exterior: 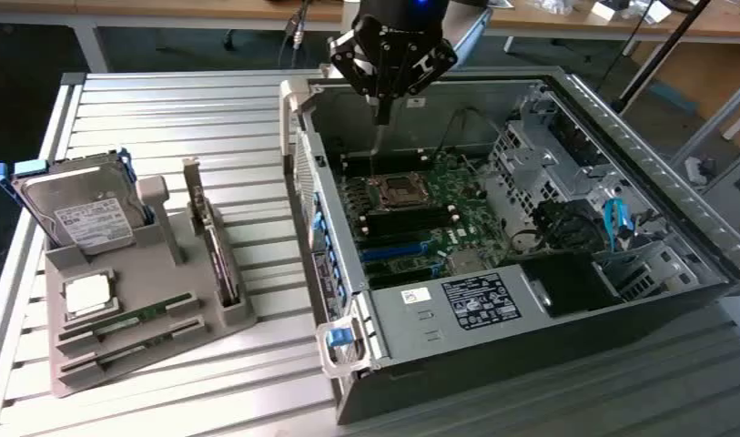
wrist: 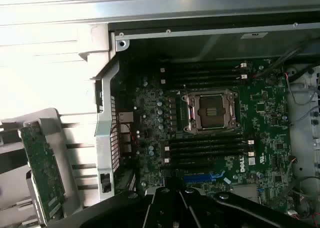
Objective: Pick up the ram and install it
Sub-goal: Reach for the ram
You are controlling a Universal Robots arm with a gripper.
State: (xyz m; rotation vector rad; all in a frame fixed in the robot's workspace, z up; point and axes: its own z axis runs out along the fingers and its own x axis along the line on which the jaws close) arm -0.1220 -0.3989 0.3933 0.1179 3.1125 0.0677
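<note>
1. Nearest the wrist camera: black two-finger gripper (exterior: 380, 116), jaws closed on nothing, above the open grey metal computer case (exterior: 624, 118).
2. Long flat green ram stick (exterior: 139, 318) sits in the grey moulded holder (exterior: 66, 378), at 8 o'clock from the gripper, well apart.
3. Square silver processor chip (exterior: 88, 293) lies just beside the ram, at 10 o'clock.
4. Judgement: pick-up not begun. A grasp calls for parted jaws over the ram's thin edge.

The wrist (exterior: 409, 7) hangs in from the upper edge of the exterior view, dark (a blue glow shows on it) and pointing almost straight down. The tool (exterior: 380, 111) sits below it, black, its linkage bars (exterior: 400, 59) spreading wide near the wrist and then converging to one narrow tip. The fingers (exterior: 379, 106) are pressed together with no gap between them. In the wrist view the tool (wrist: 170, 195) shows as black bars meeting in a point.
</note>
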